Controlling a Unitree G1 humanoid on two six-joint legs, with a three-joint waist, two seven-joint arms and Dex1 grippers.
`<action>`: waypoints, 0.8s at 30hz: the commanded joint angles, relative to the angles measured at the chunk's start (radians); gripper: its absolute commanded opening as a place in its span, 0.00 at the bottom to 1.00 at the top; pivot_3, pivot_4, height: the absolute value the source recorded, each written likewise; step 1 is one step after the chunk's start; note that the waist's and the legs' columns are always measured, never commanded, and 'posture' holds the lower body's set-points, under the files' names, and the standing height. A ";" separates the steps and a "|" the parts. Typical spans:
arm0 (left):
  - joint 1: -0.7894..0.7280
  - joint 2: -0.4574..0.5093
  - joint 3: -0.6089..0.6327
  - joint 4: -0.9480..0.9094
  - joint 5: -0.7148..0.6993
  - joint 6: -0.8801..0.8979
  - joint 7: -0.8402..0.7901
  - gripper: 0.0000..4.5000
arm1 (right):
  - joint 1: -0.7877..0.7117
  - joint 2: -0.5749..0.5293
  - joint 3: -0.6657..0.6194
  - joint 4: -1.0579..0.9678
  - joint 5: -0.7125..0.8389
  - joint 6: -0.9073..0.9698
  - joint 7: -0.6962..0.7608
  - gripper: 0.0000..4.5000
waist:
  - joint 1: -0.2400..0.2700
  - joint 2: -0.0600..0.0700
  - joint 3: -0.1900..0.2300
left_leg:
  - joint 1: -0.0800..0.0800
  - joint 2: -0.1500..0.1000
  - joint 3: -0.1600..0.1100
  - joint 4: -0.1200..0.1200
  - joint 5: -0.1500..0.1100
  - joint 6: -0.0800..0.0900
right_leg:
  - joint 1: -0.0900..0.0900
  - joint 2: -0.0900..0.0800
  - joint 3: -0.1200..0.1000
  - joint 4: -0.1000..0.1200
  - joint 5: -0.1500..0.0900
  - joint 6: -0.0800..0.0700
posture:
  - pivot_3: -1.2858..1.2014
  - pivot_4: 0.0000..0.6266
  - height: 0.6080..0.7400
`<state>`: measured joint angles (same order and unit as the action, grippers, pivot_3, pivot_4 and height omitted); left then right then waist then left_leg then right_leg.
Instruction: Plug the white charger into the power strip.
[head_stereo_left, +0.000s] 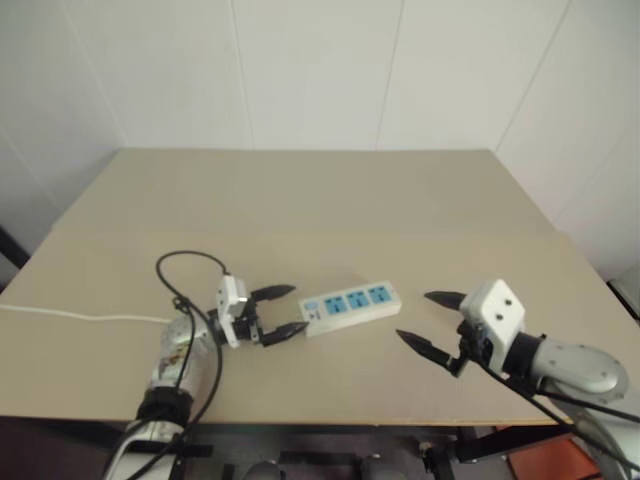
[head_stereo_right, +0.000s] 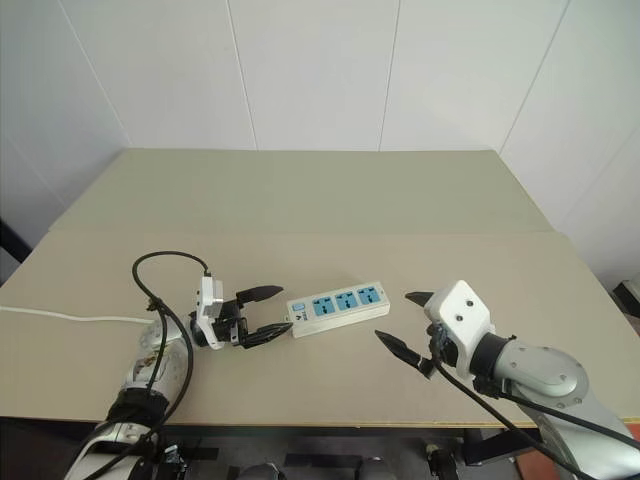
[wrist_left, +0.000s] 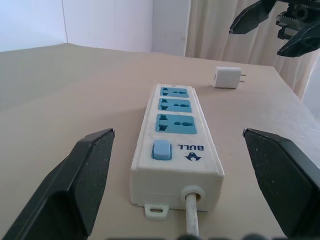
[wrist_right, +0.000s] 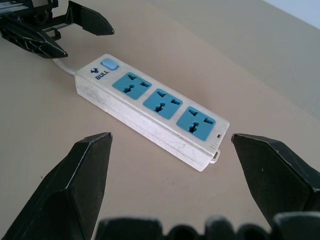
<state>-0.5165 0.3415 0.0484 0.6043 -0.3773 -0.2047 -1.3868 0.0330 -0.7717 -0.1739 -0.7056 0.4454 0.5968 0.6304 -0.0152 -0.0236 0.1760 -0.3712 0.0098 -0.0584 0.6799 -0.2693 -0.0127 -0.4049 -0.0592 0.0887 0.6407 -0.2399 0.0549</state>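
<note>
Presently the white charger (wrist_left: 226, 78) lies loose on the table (head_stereo_left: 300, 200), flat on its side with its short prongs level and pointing away from the power strip (head_stereo_left: 350, 306); it is plugged into nothing and touched by nothing. Seen from the left wrist, it sits past the far end of the strip, slightly off the strip's line, and beneath the tips of the right gripper (head_stereo_left: 433, 320); the right arm is therefore judged the nearer one for the pickup, and the left arm is well apart from it, with the whole strip between.

The power strip lies flat with its three blue sockets facing up, all three empty; its long axis runs from one gripper towards the other; its switch end and thin white cord (head_stereo_left: 80, 317) face the left gripper (head_stereo_left: 287, 311), its plain end faces the right gripper.

Left gripper: fingers spread wide, empty, just short of the switch end, in line with the strip. Right gripper: fingers spread wide, empty, hanging above the table a little beyond the plain end.

Judgement: nothing is grasped yet; the right gripper must come down on the charger, turn its prongs downward, then carry it back over a socket.
</note>
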 joint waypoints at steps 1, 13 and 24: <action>-0.064 -0.002 0.000 0.101 0.012 -0.085 -0.052 1.00 | 0.004 -0.004 -0.043 -0.026 -0.003 -0.025 0.001 1.00 | 0.000 0.000 0.000 | 0.000 0.000 0.000 0.000 0.000 0.000 | 0.000 0.000 0.000 0.000 0.000 0.000 | 0.52 0.24 1.00; -0.110 -0.059 -0.007 0.293 0.087 -0.254 -0.033 1.00 | 0.053 0.008 -0.077 -0.071 -0.009 -0.015 -0.028 1.00 | -0.002 0.000 0.000 | 0.000 0.000 0.000 0.000 0.000 0.000 | 0.000 0.000 0.000 0.000 0.000 0.000 | 0.52 0.24 1.00; -0.119 -0.066 -0.012 0.366 0.118 -0.287 -0.014 1.00 | 0.046 0.007 -0.072 -0.068 -0.009 -0.013 -0.034 1.00 | -0.002 0.000 -0.002 | 0.002 0.000 0.000 0.000 0.000 0.000 | 0.002 0.000 0.000 0.001 0.000 0.000 | 0.52 0.24 1.00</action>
<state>-0.6457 0.2823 0.0426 0.9378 -0.2757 -0.4849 -1.4012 0.0887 -0.7674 -0.2183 -0.7389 0.4364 0.5967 0.6049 -0.0170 -0.0235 0.1742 -0.3693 0.0098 -0.0586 0.6799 -0.2693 -0.0127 -0.4033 -0.0591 0.0889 0.6413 -0.2401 0.0553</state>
